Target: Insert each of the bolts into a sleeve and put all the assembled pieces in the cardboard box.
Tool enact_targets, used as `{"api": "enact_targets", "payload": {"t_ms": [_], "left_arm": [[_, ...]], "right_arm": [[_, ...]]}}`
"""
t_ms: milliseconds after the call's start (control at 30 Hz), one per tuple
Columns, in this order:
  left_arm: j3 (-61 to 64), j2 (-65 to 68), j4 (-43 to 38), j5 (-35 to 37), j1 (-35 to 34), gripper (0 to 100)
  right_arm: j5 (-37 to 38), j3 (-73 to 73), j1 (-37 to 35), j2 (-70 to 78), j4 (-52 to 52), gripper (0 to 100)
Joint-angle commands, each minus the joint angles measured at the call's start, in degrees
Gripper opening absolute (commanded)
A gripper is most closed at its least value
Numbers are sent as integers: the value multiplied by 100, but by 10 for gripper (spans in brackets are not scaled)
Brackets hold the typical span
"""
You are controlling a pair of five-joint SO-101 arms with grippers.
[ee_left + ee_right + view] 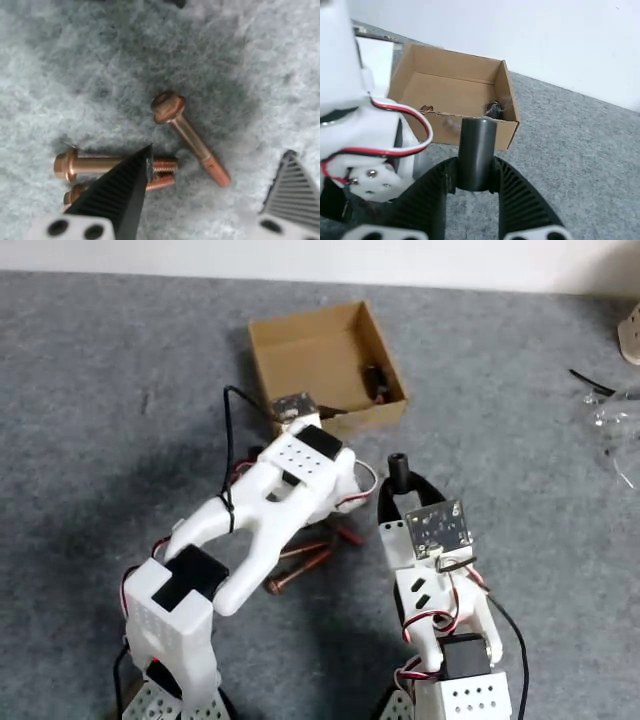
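Observation:
Three copper bolts lie on the grey carpet under my left gripper [217, 157], which is open above them. One bolt [190, 135] lies slanted between the two fingers; two more [95, 165] lie side by side, partly hidden by a black fingertip [135, 175]. In the high view bolts [300, 565] show beside the left arm. My right gripper [472, 177] is shut on a black sleeve [476, 150], held upright, also seen in the high view [399, 474]. The cardboard box [325, 365] stands beyond both arms and holds an assembled piece [377, 380]; dark pieces [493, 108] show inside it.
The left arm's white body [350, 125] stands close beside the right gripper. Clear plastic and a black cable [605, 405] lie at the far right of the carpet. A white wall [520, 30] runs behind the box.

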Motion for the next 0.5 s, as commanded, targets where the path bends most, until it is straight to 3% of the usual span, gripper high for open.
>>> {"api": "enact_targets", "payload": {"t_ms": [0,200,467], "left_arm": [[-22,-75,0,44,189,363],[-22,-22,-9,62,154,346],[-75,321,-62,62,-48,224]], "right_arm": [[62,655,84,-22,-224,4],[62,655,84,-22,-224,4],[62,655,84,-22,-224,4]]}}
